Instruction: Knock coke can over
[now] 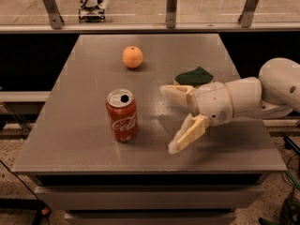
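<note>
The coke can [122, 116] stands upright on the grey table [84, 144], left of centre, red with white script and a silver top. My gripper [169, 119] is to the right of the can, low over the table, with a clear gap between them. Its two cream fingers are spread wide apart, one finger [174, 93] at the far side and the other finger [187, 135] nearer the front edge. The gripper is open and holds nothing. The white arm comes in from the right.
An orange [132, 56] sits at the back of the table. A dark green sponge [194, 75] lies behind the gripper's wrist. A rail with metal posts [171, 3] runs behind the table.
</note>
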Tool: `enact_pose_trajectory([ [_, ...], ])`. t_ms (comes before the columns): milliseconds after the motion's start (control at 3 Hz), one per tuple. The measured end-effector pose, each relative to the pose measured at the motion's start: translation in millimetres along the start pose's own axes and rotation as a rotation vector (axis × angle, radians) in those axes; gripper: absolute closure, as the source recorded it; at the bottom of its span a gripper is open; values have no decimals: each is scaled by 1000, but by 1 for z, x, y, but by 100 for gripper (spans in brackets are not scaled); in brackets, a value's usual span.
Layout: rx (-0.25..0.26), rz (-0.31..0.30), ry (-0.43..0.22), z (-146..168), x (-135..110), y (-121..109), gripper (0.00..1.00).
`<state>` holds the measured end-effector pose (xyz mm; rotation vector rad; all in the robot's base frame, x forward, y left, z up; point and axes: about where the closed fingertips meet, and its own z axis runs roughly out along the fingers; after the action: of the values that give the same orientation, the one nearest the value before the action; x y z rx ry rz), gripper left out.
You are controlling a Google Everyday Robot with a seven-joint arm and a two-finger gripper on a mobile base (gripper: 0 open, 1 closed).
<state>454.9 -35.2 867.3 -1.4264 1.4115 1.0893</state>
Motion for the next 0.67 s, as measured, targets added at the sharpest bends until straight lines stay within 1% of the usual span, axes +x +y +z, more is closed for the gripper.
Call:
enact_pose_trajectory([
  [333,18,0,-9,13,5,2,0],
  [667,24,-17,-38,33,5,-3,0],
])
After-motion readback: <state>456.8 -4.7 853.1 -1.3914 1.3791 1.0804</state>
